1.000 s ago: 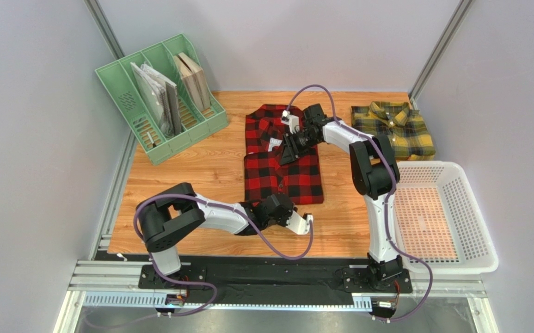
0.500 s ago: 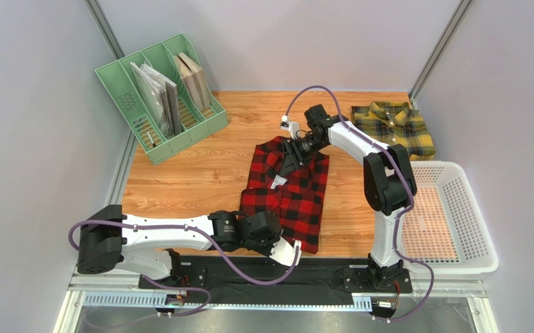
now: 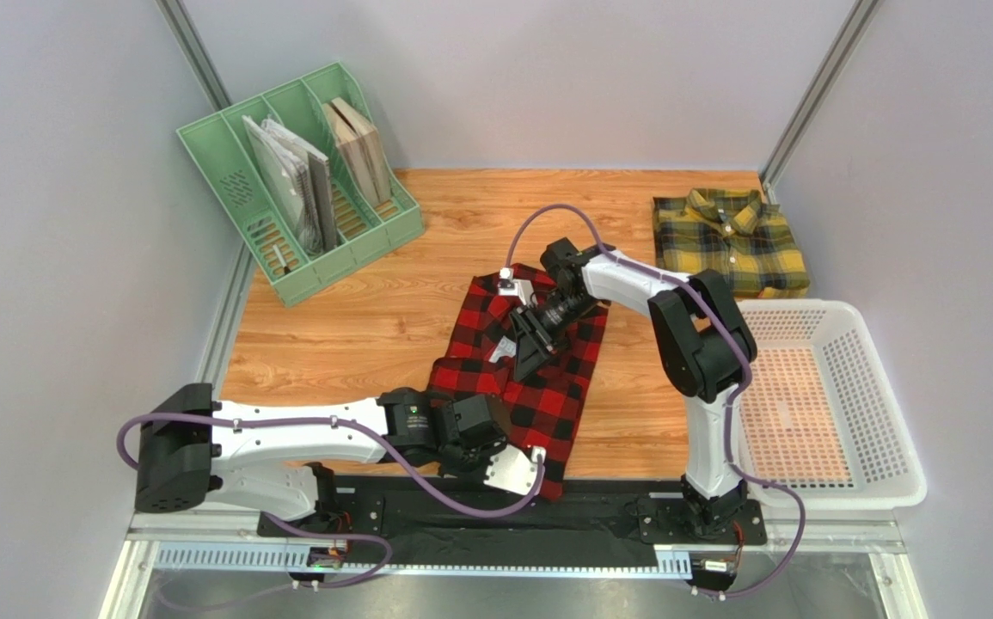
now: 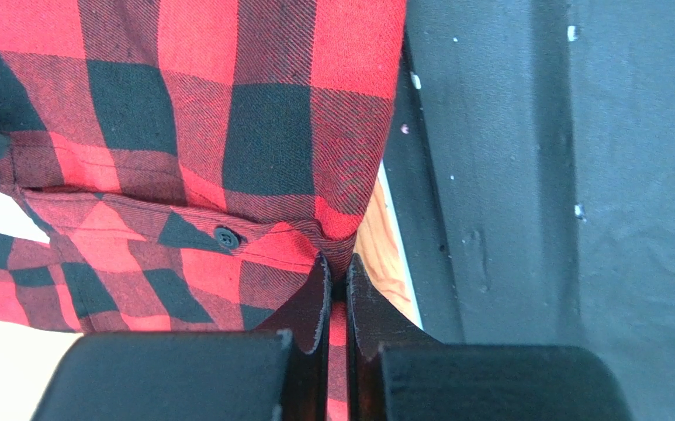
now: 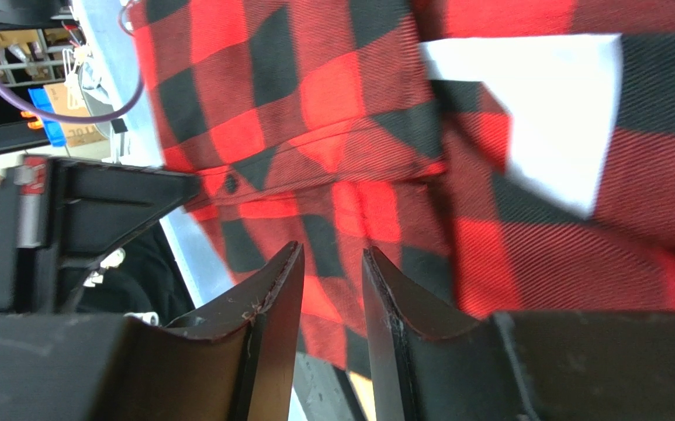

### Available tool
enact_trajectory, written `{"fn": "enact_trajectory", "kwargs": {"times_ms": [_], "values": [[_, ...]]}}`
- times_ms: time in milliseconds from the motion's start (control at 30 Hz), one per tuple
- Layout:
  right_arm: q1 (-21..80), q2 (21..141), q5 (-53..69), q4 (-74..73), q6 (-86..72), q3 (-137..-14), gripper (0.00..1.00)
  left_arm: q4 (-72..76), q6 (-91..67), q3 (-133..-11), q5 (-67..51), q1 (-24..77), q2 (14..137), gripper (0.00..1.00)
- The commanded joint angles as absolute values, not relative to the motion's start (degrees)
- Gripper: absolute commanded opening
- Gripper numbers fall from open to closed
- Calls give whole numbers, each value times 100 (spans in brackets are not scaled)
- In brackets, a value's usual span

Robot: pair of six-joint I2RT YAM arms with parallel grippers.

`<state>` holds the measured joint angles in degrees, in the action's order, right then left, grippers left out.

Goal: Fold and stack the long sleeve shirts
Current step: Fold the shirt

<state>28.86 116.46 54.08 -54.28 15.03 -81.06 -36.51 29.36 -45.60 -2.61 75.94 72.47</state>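
The red-and-black shirt (image 3: 553,374) lies slanted on the wooden table, its lower corner at the near edge. My left gripper (image 3: 543,467) is shut on the middle of the shirt's near hem; the left wrist view shows cloth pinched between the fingers (image 4: 338,267) beside a button on the shirt (image 4: 183,105). My right gripper (image 3: 523,346) hovers over the upper middle of the shirt with its jaws a little apart and nothing between them (image 5: 332,254). The right wrist view shows the shirt (image 5: 332,105) and a white patch on it (image 5: 551,105). The yellow-and-green shirt (image 3: 730,241) lies folded at the far right.
A white mesh basket (image 3: 895,439) stands at the right. A green file rack (image 3: 295,181) with books stands at the far left. The black base rail (image 4: 534,175) runs along the table's near edge, right beside my left gripper.
The red shirt has been dragged from the table's far middle toward the near edge and has turned slanted. My left arm has swung out low along the front. My right gripper has moved nearer, over the shirt.
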Motion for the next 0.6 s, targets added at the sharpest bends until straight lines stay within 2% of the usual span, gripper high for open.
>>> {"fn": "enact_trajectory", "kwargs": {"times_ms": [0,367,567], "values": [[2830,11821,5537,-5115,1468,-8218,36,-3902,2707,-4808,-501,7629,7049,0],[2953,11601,5766,-5019,1073,-8464,36,-3946,2760,-4667,-483,7717,6908,0],[3155,12067,5555,-4772,1107,-8543,29,-4043,2769,-4746,-466,7726,6847,0]]}}
